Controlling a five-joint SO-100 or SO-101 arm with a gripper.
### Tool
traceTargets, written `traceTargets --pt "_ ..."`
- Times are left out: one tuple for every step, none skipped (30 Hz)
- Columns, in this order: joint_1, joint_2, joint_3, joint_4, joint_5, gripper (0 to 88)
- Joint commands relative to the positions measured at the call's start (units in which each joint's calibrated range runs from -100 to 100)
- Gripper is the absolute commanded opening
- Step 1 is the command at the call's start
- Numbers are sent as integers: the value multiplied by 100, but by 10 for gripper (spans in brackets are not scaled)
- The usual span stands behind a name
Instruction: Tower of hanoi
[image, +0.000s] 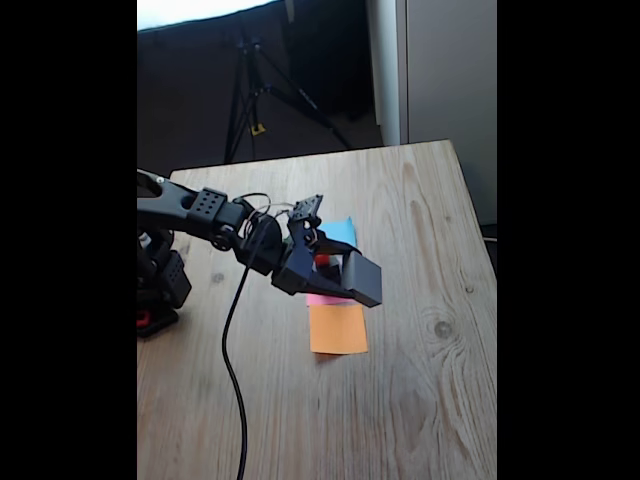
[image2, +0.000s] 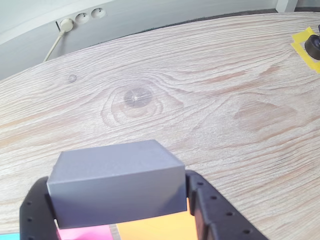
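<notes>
Holding: my gripper (image2: 120, 200) is clamped on the large grey block (image2: 116, 185), raised off the wooden table (image2: 210, 90).
Beneath block: I see pink paper (image2: 82, 233) and orange paper (image2: 157, 227) in the wrist view.
Fixed view: blue paper (image: 340, 230) lies behind the gripper; a red patch (image: 322, 261) shows inside it, identity unclear.

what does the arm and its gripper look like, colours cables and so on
The arm is all black plastic with rows of small holes, a red part near its base, and a thin black cable trailing over the wooden table. The gripper has black fingers with dotted holes.
</notes>
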Motion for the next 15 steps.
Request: traceTargets --pt "-209 -611 -1552 1631 -97 180" --pt "-259 -649 -1797 1858 -131 180" --pt "-317 -694 -2052 2109 -164 180" --pt "-376 -732 -2270 2352 -131 175" --pt "-451 -793 -2506 2595 -131 174" --pt "-526 -846 -2688 2797 -181 174" --pt "-635 -921 -2852 2991 -198 175" --pt "-744 -997 -2979 3129 -248 175" --pt "-877 -1095 -3079 3258 -298 177" --pt "-994 -1179 -3124 3364 -281 179" --pt "-1128 -1285 -3170 3461 -281 180" --pt "-1245 -1368 -3215 3550 -265 180" --pt "-1379 -1459 -3306 3687 -198 180" --pt "-1487 -1519 -3424 3841 -181 180" --pt "-1613 -1580 -3579 4011 -164 180"
